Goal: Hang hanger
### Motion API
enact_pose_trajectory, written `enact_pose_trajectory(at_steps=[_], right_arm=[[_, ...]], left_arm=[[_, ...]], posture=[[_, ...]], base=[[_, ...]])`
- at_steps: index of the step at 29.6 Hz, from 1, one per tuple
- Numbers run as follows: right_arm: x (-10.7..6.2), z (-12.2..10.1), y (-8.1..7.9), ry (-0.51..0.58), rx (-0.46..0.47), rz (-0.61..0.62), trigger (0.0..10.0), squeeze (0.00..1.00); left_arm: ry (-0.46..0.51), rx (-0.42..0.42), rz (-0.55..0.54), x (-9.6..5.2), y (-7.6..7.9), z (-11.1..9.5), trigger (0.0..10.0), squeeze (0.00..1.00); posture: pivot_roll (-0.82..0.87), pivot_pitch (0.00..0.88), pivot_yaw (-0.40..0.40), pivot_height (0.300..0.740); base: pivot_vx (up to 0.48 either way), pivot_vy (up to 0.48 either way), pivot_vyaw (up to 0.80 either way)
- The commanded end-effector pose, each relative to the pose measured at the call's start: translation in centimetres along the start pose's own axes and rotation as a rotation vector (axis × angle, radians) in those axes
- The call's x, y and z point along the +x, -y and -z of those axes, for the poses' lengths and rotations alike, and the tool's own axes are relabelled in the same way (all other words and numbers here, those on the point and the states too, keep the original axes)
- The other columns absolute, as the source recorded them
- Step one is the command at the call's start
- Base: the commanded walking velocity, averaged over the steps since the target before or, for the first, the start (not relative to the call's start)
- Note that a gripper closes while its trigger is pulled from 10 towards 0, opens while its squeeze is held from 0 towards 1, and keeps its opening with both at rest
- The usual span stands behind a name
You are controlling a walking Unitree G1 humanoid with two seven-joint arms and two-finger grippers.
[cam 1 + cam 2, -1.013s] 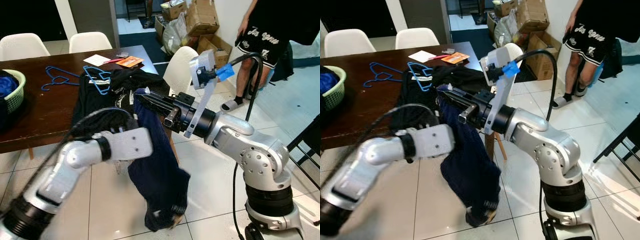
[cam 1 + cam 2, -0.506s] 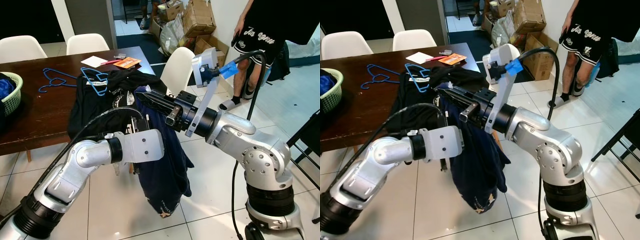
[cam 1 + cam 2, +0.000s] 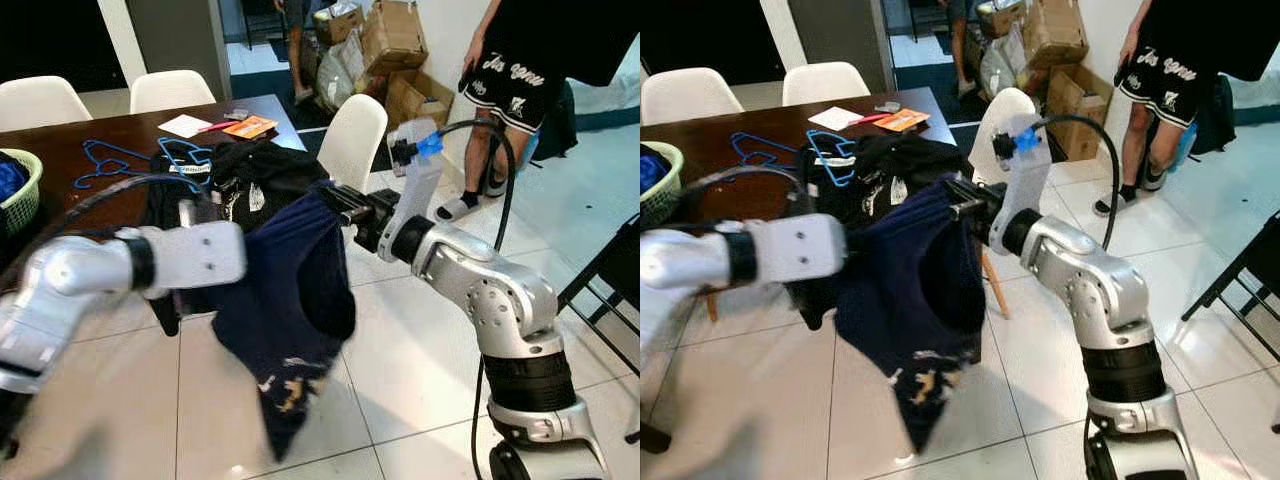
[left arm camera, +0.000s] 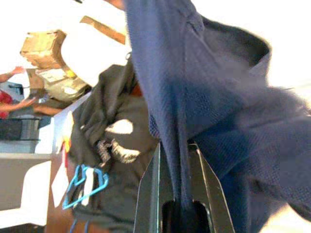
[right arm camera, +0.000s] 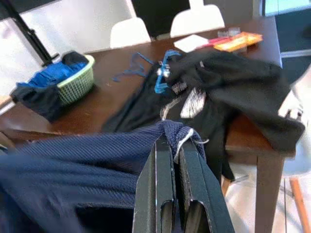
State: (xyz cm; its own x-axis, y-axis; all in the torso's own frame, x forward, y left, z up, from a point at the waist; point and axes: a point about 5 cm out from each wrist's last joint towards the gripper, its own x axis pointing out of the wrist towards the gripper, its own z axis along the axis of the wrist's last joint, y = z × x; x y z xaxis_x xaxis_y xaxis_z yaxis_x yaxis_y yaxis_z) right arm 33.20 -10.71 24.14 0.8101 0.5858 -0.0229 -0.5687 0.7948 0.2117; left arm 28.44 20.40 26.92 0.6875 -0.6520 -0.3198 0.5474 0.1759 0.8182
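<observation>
A navy blue garment [image 3: 290, 300] hangs in the air between my two grippers, its lower end dangling over the floor. My right gripper [image 5: 175, 143] is shut on a bunched upper edge of it, in front of the table. My left gripper [image 4: 177, 150] is shut on another fold, lower and to the left. Two blue hangers [image 3: 190, 160] lie on the brown table [image 3: 60, 160]; one rests on a black garment [image 3: 265, 170] spread over the table's corner.
A green basket [image 3: 15, 190] of clothes stands at the table's left end. White chairs [image 3: 350, 140] surround the table. A person [image 3: 510, 80] stands at the back right beside cardboard boxes [image 3: 395, 40]. A black chair frame [image 3: 610, 270] is at the right edge.
My left arm has swung out to the left and the navy garment is now stretched wider between the two grippers. The right gripper has drawn back toward the white chair.
</observation>
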Motion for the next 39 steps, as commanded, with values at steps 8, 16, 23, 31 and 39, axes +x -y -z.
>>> enact_pose_trajectory(at_steps=[8,16,23,31,39], right_arm=[[-0.9,0.2,1.7,0.010,-0.004,0.076,6.4,0.89],[-1.2,0.2,1.0,0.024,-0.021,-0.039,10.0,1.00],[-3.1,0.7,1.7,0.019,-0.070,-0.202,10.0,1.00],[-7.4,2.6,-0.2,-0.124,-0.165,-0.580,10.0,0.00],[-6.4,2.4,-0.8,-0.014,-0.165,-0.543,10.0,0.00]], left_arm=[[-0.063,0.042,0.065,-1.5,-0.8,0.8,0.0,0.00],[0.000,0.020,0.101,-1.1,-0.8,0.2,0.0,0.00],[0.125,-0.043,0.133,-2.0,-2.5,-1.2,0.0,0.00],[0.341,-0.051,0.110,-4.2,-8.5,-4.5,10.0,0.00],[0.414,0.034,-0.108,-4.4,-13.2,-6.3,10.0,0.00]], posture=[[0.03,0.062,0.036,0.740],[0.03,0.063,0.041,0.740],[0.03,0.069,0.043,0.740],[0.04,0.068,0.054,0.740],[0.04,0.065,0.067,0.740]], base=[[0.000,0.000,0.00],[0.000,0.000,0.00],[0.000,0.000,0.00],[0.000,0.000,0.00],[0.000,0.000,0.00]])
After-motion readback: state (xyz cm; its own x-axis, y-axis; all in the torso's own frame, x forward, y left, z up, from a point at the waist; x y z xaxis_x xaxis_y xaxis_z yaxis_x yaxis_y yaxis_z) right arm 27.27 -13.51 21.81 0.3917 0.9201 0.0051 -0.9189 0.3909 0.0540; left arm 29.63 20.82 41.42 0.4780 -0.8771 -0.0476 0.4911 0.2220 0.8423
